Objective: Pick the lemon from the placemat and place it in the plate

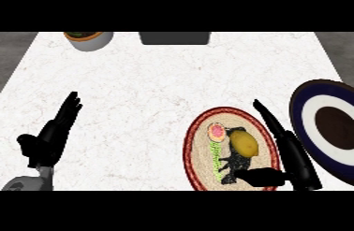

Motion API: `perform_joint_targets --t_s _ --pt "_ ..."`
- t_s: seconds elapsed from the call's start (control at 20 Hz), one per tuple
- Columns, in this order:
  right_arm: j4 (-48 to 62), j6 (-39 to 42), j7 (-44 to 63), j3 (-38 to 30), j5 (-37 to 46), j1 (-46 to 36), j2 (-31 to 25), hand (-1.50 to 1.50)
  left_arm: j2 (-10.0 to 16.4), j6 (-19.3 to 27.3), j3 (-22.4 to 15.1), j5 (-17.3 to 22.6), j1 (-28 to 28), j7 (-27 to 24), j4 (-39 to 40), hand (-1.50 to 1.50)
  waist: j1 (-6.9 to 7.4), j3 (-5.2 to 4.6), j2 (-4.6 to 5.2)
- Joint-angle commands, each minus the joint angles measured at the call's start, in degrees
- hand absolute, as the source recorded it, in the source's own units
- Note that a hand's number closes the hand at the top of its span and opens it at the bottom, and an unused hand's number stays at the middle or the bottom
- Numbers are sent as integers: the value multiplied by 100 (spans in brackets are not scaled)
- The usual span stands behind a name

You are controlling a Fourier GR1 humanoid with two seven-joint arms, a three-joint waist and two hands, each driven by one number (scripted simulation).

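Observation:
A yellow lemon [244, 144] lies on a round placemat [200, 132] with a red rim and a printed picture, at the lower right of the counter. Just right of the lemon is my right hand [294, 155], open, its straight fingers pointing up the view and its thumb [259, 176] reaching under the lemon's near side without closing on it. The plate [304, 108], dark blue with a white ring and a brown centre, sits at the right edge, partly cut off. My left hand [52, 136] rests open at the lower left, fingers up.
A grey pot [90, 39] holding something green and orange stands at the back left. A dark grey rectangular block [174, 37] sits at the back middle. The white marbled counter [138, 85] stretches between my hands.

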Motion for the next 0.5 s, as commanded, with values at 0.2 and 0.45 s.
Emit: perform_joint_targets --t_s 0.2,0.45 --pt "-619 1525 1811 212 346 -95 -1038 -150 -130 -20 -9 -85 79 -58 32 0 14 2 8" --pt "-830 2074 2466 148 267 -80 -912 -150 -190 -8 95 -253 179 -182 -35 0 23 8 11"
